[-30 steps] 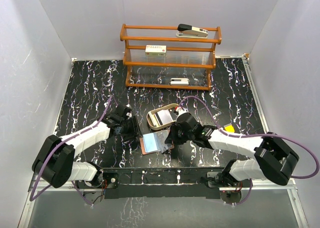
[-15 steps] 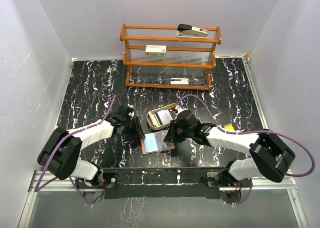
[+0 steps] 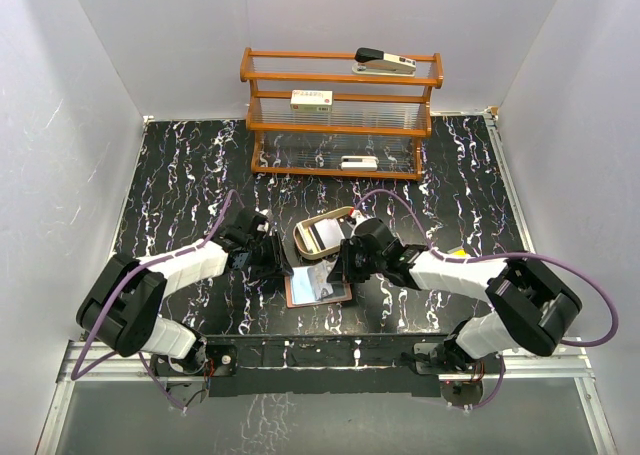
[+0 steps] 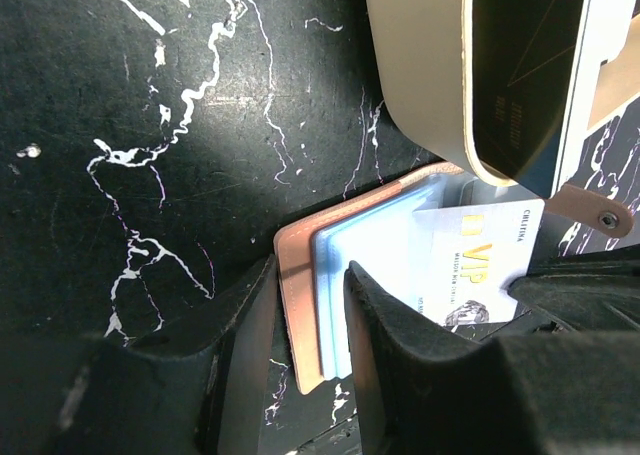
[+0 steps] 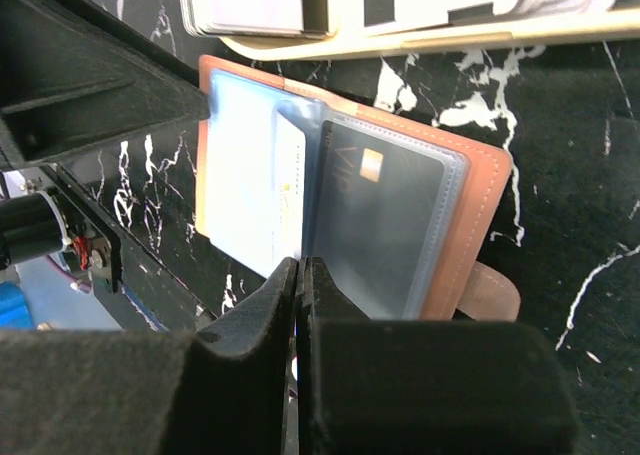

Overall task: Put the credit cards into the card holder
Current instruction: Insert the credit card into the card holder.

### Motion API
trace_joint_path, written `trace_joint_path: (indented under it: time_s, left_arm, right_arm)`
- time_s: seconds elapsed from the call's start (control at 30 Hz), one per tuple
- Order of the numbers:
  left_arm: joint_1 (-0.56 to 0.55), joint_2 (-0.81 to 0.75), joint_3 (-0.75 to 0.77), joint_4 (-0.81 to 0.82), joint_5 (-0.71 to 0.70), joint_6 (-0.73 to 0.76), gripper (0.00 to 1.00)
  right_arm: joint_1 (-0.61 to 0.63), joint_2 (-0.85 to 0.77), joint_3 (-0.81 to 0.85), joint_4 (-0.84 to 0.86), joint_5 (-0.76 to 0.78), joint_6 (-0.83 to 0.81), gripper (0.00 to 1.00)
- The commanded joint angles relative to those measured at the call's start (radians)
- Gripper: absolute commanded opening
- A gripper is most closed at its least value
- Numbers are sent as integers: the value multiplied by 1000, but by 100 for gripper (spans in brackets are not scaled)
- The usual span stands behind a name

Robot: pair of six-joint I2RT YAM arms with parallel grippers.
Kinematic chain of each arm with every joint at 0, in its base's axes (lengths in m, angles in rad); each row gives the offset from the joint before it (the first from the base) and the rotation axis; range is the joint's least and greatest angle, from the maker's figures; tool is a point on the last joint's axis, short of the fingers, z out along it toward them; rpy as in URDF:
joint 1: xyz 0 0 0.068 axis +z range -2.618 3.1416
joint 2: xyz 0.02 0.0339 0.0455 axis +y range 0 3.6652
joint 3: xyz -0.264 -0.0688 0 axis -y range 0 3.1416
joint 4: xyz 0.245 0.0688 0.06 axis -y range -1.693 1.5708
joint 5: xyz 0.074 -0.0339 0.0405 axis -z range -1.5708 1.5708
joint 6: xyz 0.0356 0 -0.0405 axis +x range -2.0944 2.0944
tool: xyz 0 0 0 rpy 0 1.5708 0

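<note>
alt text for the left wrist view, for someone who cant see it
The left gripper straddles a corner of the open brown card holder on the black marbled table. A white card marked VIP lies over its blue-grey pocket, and a tan tray sits just beyond.

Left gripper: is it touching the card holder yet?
Touching. The left wrist view shows the card holder with its brown cover edge between the parted fingers of the left gripper.

Black, white-veined marble-look table (image 3: 180, 175): wooden 3-tier rack (image 3: 380, 129) stands at 12 o'clock w/ stapler (image 3: 385, 62) on top, labelled white box (image 3: 311, 99) mid shelf, smaller white box (image 3: 358, 161) btm shelf. Tan oval tray (image 4: 420, 75) at ctr; small yellow item (image 3: 459, 256) at 3 o'clock.
</note>
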Motion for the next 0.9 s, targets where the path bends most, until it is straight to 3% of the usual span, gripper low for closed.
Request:
trace_joint_path:
  time_s: [0.0,0.7,0.87]
  left_arm:
    - [1,-4,-28,-24,10,13,32]
    - [1,-42,-110,8,51,-104,32]
    - [1,-67,-121,4,48,-126,32]
  right_arm:
    - [-3,-4,-17,63,-1,1,0]
    - [-2,-43,-113,152,44,86,1]
    - [6,-68,-138,172,54,133,5]
